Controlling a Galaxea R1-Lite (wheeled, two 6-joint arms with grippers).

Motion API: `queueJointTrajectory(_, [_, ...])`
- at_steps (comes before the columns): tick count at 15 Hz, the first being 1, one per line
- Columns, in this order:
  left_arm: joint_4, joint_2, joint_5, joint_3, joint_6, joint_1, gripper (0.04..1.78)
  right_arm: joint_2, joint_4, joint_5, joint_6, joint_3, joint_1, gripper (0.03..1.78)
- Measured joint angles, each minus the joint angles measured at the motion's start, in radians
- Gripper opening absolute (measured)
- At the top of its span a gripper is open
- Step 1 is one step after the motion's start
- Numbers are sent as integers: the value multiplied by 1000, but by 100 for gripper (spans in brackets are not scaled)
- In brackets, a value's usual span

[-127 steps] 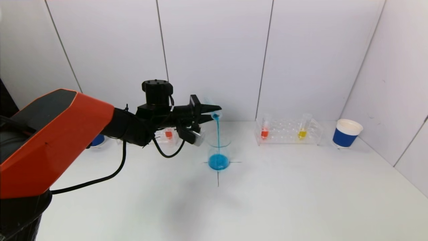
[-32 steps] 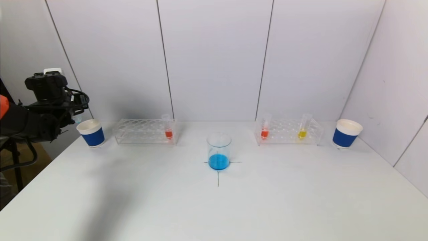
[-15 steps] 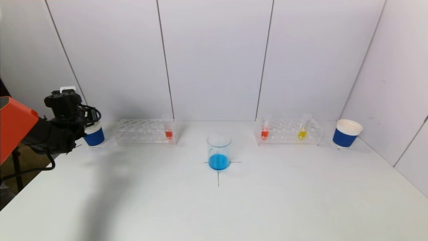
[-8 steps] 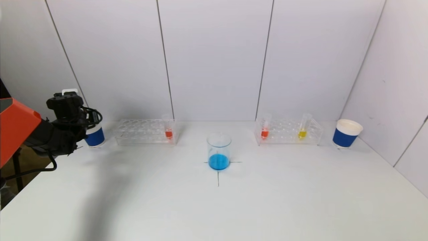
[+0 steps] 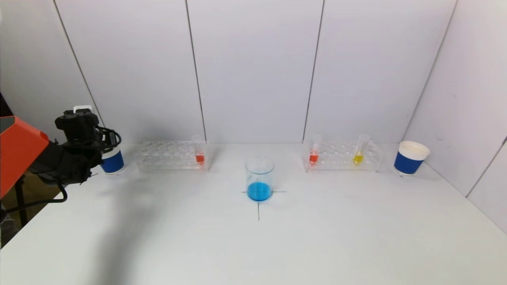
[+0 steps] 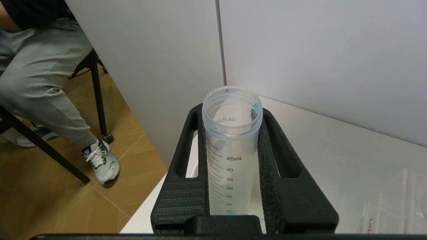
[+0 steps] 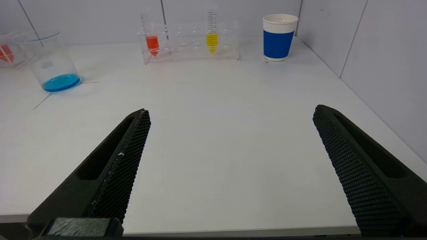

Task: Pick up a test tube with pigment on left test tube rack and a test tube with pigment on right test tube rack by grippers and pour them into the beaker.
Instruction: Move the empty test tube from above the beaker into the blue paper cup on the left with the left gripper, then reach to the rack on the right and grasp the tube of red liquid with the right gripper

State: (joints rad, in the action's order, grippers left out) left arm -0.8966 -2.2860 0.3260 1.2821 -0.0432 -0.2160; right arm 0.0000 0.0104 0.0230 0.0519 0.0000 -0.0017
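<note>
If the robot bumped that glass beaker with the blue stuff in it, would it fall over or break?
The beaker probably wouldn't tip easily: it is wide, and the blue liquid sits low, weighting its base. A push would more likely slide it across the smooth white table. It looks like thin clear glass, so a hard knock might crack it.

clear plastic tube [image 6: 232, 146]; matt textured black finger pads [image 7: 353, 166]; clear glass beaker [image 5: 259, 178]; smooth white table [image 5: 277, 245].

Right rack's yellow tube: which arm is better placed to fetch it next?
Right. The right gripper is open and empty facing the yellow tube; the left gripper is shut on an emptied tube at the far left.
</note>
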Motion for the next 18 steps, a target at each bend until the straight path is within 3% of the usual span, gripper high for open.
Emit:
queueJointTrajectory(4, [-1,0,-1,0,1,0,65,0,0,0,0,0,0,177])
queueJointTrajectory(8, [-1,0,0,-3,1,-1,128,0,0,0,0,0,0,177])
queueJointTrajectory(11, [-15,1,-1,-17,0,0,163,0,0,0,0,0,0,177])
queueJointTrajectory(14, [-20,3,-2,-22,1,0,177,0,0,0,0,0,0,177])
queueJointTrajectory(18, [-8,34,-4,-23,-1,1,176,0,0,0,0,0,0,177])
